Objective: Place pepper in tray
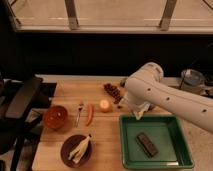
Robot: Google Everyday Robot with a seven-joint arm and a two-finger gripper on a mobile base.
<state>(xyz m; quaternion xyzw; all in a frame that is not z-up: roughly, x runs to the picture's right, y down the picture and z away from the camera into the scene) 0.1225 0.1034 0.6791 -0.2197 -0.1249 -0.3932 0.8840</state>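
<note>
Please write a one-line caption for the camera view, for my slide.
Pincer at the far rim of the green tray; pepper on the table beside the fork.

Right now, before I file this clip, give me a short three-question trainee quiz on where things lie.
1. True or false: the pepper already lies in the green tray.
2. What lies on the purple plate? A) a banana peel B) a spoon C) an apple
3. Fill in: the end effector hovers over the tray's far-left ____.
Key: 1 false, it lies on the wooden table beside the fork; 2 A; 3 corner.
</note>
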